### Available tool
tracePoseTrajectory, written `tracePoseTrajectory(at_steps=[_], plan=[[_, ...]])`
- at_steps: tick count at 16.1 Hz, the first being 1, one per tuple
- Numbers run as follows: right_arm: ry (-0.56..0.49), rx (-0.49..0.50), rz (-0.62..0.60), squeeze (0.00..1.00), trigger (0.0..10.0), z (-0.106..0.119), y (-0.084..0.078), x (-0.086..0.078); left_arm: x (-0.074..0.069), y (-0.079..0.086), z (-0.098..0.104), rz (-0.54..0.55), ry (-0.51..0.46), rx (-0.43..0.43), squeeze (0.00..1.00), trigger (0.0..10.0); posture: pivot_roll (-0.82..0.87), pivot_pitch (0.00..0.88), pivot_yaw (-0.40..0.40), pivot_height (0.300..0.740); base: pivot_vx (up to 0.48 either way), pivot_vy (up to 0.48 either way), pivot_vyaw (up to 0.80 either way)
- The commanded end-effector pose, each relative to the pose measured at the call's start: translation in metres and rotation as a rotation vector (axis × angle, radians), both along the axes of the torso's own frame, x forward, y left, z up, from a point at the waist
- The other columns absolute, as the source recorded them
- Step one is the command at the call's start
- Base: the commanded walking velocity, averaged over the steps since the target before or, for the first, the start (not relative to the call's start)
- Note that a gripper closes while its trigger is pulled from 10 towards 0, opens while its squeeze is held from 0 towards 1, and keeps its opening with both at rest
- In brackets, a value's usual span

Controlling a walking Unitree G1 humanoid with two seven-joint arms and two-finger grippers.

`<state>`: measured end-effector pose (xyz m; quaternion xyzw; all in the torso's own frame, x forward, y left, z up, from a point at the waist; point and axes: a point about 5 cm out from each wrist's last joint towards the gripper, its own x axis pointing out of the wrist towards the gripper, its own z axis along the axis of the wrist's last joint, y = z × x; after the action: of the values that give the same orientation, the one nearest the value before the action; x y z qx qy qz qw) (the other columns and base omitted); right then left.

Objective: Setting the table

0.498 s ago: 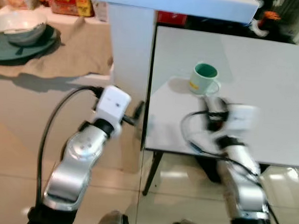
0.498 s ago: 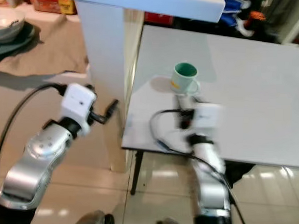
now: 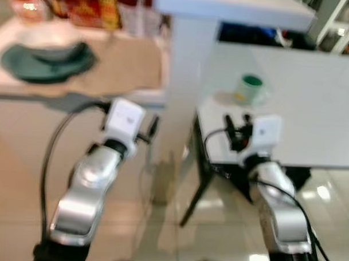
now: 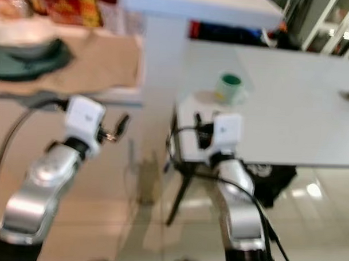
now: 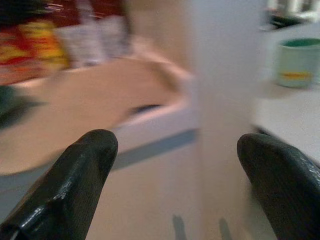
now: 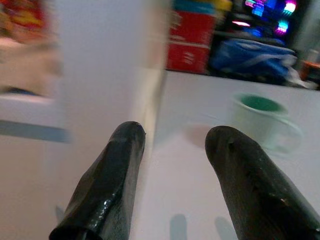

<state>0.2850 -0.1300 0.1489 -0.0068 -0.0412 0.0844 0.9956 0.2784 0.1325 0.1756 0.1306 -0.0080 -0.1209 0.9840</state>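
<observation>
White table w/ green-lined mug near its front-left corner, upright. Right gripper over that corner, jaws apart & empty, mug just beyond the tips. Left gripper off-table, jaws wide, empty.

White table bearing a pale green mug; beside it, tan-clothed counter with stacked green dishes.
</observation>
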Motion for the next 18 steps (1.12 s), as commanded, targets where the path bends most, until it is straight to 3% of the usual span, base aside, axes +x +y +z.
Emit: tracePoseTrajectory(at_steps=[1,13,18], plan=[[0.006,-0.012,-0.025,0.0,10.0,0.003,-0.007,0.0,-0.001,-0.01,0.0,-0.026,-0.004,-0.005,0.0,10.0,0.06,0.037,-0.058,0.74,0.0,0.48,0.0],[-0.004,0.007,-0.028,0.0,10.0,0.01,-0.003,0.007,-0.001,-0.006,0.004,-0.01,-0.032,-0.008,0.0,10.0,0.07,0.02,-0.073,0.74,0.0,0.48,0.0],[-0.012,-0.013,-0.029,0.0,10.0,0.013,-0.001,0.013,0.0,-0.009,0.015,-0.036,-0.077,-0.034,0.0,10.0,0.08,0.007,-0.075,0.74,0.0,0.06,0.0]])
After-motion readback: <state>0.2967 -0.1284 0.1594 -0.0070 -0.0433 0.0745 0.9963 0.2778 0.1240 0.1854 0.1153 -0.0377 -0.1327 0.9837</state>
